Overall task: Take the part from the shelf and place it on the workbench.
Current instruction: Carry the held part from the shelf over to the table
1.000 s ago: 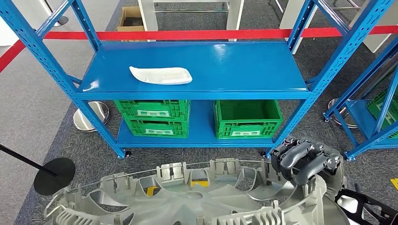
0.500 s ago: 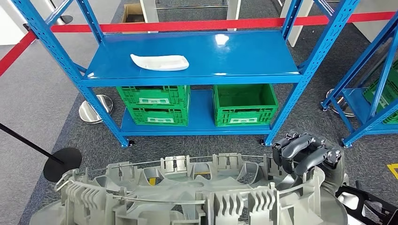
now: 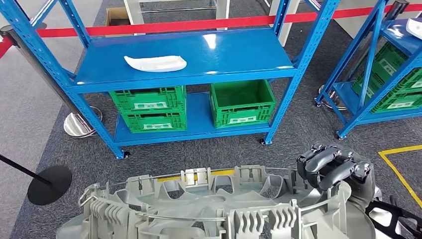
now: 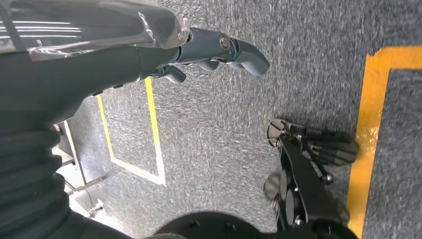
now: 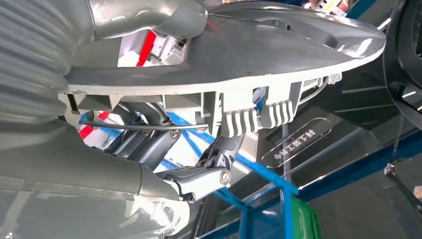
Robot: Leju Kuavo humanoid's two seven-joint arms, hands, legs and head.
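A large grey moulded part (image 3: 209, 209) with ribs and pockets lies across the bottom of the head view, close to my body. My right hand (image 3: 334, 167) grips its right edge, dark fingers curled over the rim. In the right wrist view the part (image 5: 224, 50) sits against the hand, with the fingers (image 5: 199, 179) hooked under it. My left hand (image 4: 209, 50) hangs over the grey carpet and holds nothing, its fingers loosely spread. The blue shelf (image 3: 239, 50) stands ahead, with a white tray-shaped piece (image 3: 155, 63) on its top level.
Green crates (image 3: 149, 107) (image 3: 242, 102) sit on the shelf's lower level. A second blue rack (image 3: 378, 59) with green crates stands at the right. Red barrier tape (image 3: 199, 24) runs behind. A black stanchion base (image 3: 49, 183) is at the left, yellow floor lines (image 3: 398, 164) at the right.
The whole view has shifted: the shelf slid left and farther off, and more of the right rack came into view. More of the grey part shows, still held by my right hand.
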